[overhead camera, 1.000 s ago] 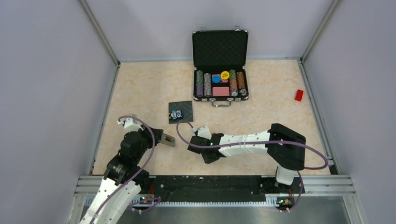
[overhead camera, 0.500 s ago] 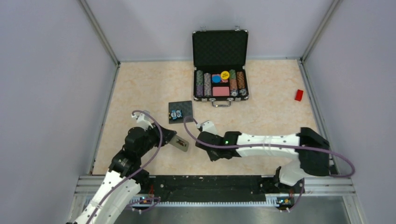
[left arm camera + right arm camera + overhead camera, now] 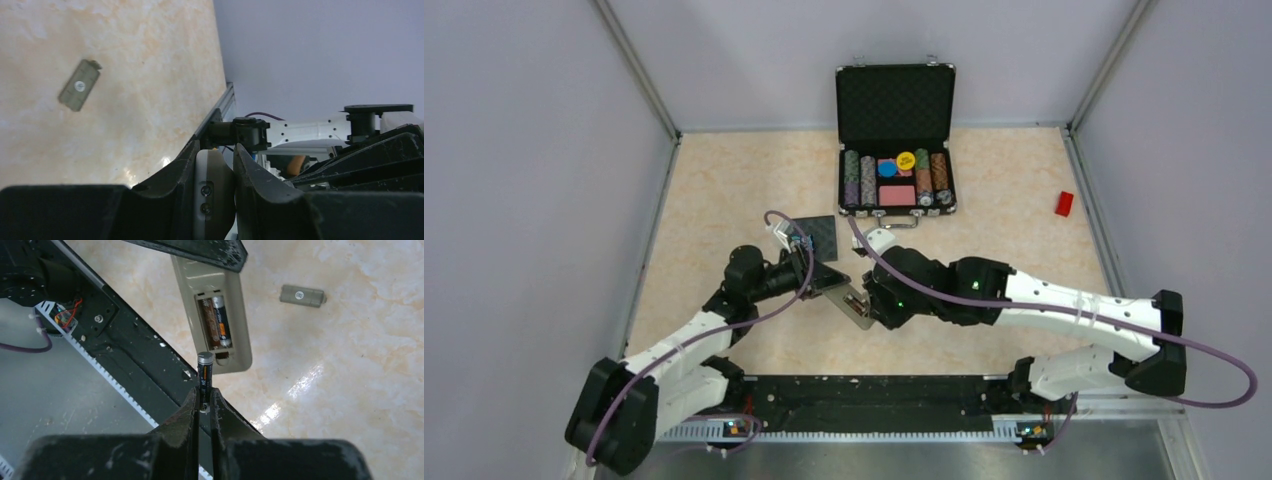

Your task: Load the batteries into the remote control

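My left gripper (image 3: 819,275) is shut on the remote control (image 3: 849,298) and holds it off the table, grey back up. In the left wrist view its fingers clamp the remote's edge (image 3: 212,185). In the right wrist view the remote (image 3: 215,285) shows an open battery bay with one dark battery (image 3: 220,322) lying in it; the slot beside it looks brownish. My right gripper (image 3: 204,397) is shut on the second battery (image 3: 204,375), held upright with its metallic end just below the bay's near end. In the top view the right gripper (image 3: 871,305) meets the remote's tip.
The grey battery cover (image 3: 302,295) lies loose on the table, also in the left wrist view (image 3: 79,91). A black square pad (image 3: 824,232) lies behind the grippers. An open black case (image 3: 896,100) with poker chips stands farther back. A red block (image 3: 1064,204) lies right. The black rail (image 3: 874,390) runs along the front.
My left arm has stretched forward and right, carrying the remote toward the middle. My right gripper has moved with the battery to the remote's free end.
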